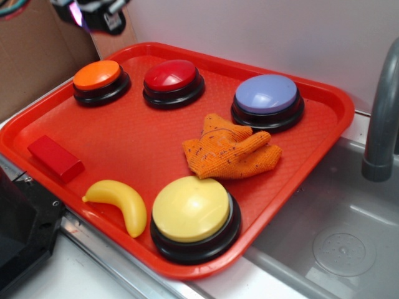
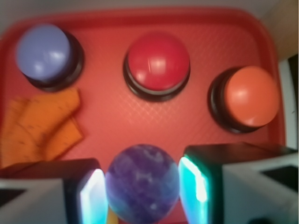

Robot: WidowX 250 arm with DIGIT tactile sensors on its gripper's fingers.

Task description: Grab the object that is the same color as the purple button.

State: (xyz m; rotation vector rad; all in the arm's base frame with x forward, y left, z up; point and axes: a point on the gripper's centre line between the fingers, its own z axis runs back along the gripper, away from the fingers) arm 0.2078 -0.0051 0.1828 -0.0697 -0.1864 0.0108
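In the wrist view the object, a glossy dark-purple ball (image 2: 143, 179), fills the gap between my gripper's (image 2: 142, 189) two glowing pads (image 2: 91, 198), which press on both its sides. It hangs above the red tray (image 2: 117, 126). The purple button (image 1: 267, 94), lavender-topped on a black base, sits at the tray's far right and shows again as the purple button (image 2: 44, 52) at the wrist view's upper left. In the exterior view my gripper (image 1: 93, 14) is high at the top left edge, mostly cut off, and the ball cannot be made out there.
On the tray (image 1: 124, 149) stand an orange button (image 1: 98, 77), a red button (image 1: 171, 77) and a yellow button (image 1: 192, 212). An orange cloth (image 1: 227, 149), a yellow banana (image 1: 121, 202) and a red block (image 1: 55, 157) lie there too. A sink with a grey faucet (image 1: 380, 124) is at the right.
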